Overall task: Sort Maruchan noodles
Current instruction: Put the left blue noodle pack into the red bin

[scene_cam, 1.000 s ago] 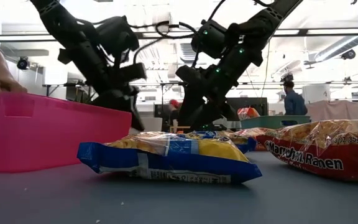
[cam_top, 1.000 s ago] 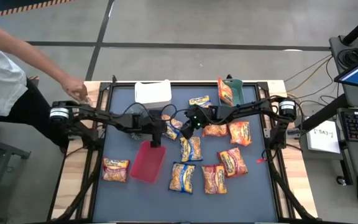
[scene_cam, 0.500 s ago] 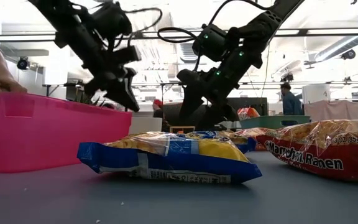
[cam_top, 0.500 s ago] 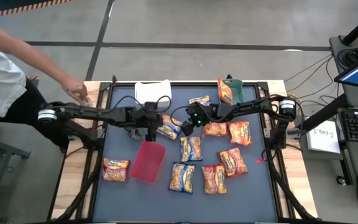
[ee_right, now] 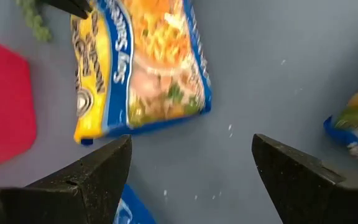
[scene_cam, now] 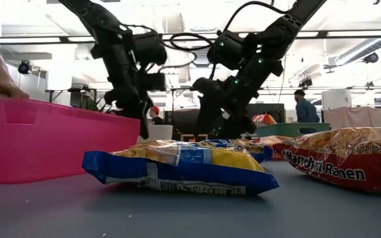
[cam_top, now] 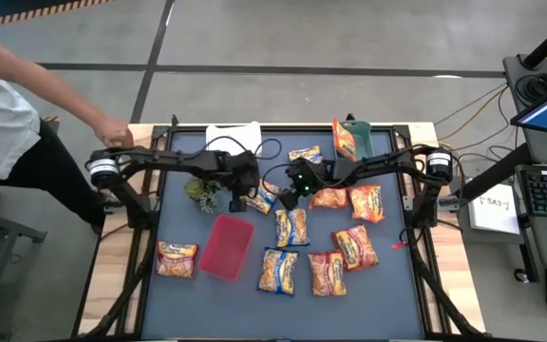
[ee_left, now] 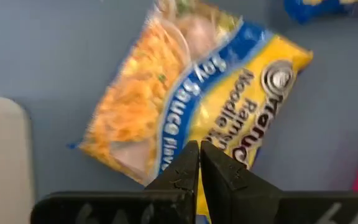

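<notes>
Lying between end effectors (cam_top: 239,201) (cam_top: 287,195): blue-trimmed packet (cam_top: 262,198).

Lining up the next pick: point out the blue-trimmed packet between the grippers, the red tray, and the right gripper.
Blue-trimmed packet (ee_right: 143,68): right wrist view, middle of its face.
Red tray (cam_top: 226,246): high view, bare floor.
Right gripper (ee_right: 191,163): right wrist view, midway between its open fingertips.

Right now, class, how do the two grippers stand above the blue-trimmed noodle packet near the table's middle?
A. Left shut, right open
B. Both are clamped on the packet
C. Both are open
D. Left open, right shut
A: in its wrist view the left gripper has its fingers pressed together with nothing between them above the blue-trimmed packet, while the right gripper shows its fingers spread wide apart over bare table.
</notes>
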Controlling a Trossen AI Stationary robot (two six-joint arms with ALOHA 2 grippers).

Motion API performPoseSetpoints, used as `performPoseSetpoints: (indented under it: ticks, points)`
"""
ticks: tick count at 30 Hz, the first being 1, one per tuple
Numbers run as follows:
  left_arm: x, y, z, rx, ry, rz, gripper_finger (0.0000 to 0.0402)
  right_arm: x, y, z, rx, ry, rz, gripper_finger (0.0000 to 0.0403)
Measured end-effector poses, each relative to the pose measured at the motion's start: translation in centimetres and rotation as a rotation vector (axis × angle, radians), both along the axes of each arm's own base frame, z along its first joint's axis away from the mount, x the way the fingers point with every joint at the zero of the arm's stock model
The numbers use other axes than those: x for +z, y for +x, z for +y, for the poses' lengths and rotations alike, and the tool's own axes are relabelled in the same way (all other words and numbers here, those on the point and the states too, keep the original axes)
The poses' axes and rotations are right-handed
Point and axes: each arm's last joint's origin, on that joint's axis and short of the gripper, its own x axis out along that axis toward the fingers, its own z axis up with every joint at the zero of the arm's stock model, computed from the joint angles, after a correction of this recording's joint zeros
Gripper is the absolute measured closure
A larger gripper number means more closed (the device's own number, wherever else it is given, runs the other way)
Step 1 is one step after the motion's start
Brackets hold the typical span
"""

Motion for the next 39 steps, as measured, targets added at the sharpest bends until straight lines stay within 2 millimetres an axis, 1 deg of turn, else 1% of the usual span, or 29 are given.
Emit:
performPoseSetpoints:
  ticks: [3,6,8,12,16,20,29,39]
  points:
    - [-0.7,0.0,0.1,0.006,-0.009,0.03,0.0401,-0.6,-0.4,-0.4,-0.008,0.02,-0.027,0.0082]
    - [-0.7,-0.2,0.1,0.007,-0.017,0.054,0.0401,-1.1,-0.7,-0.8,-0.023,0.055,-0.084,0.0081]
    - [-0.6,-0.5,0.0,0.003,-0.021,0.072,0.0401,-1.3,-0.9,-1.1,-0.039,0.068,-0.119,0.008]
    - [0.5,-1.0,-0.2,-0.023,-0.017,0.089,0.0401,-1.3,-0.9,-1.4,-0.052,0.081,-0.163,0.008]
    - [0.2,-1.5,-0.3,-0.027,-0.027,0.126,0.0401,-1.1,-0.8,-1.4,-0.05,0.084,-0.181,0.008]
    - [-0.5,-1.1,-0.2,-0.031,-0.024,0.121,0.0401,-1.1,-0.5,-1.4,-0.05,0.081,-0.197,0.008]
    - [-1.9,-0.5,0.0,-0.033,-0.03,0.138,0.0401,-2.9,0.1,-1.7,-0.068,0.103,-0.201,0.008]
    - [-2.6,-0.3,0.1,-0.015,-0.043,0.153,0.0401,-2.7,0.3,-1.9,-0.076,0.109,-0.249,0.008]
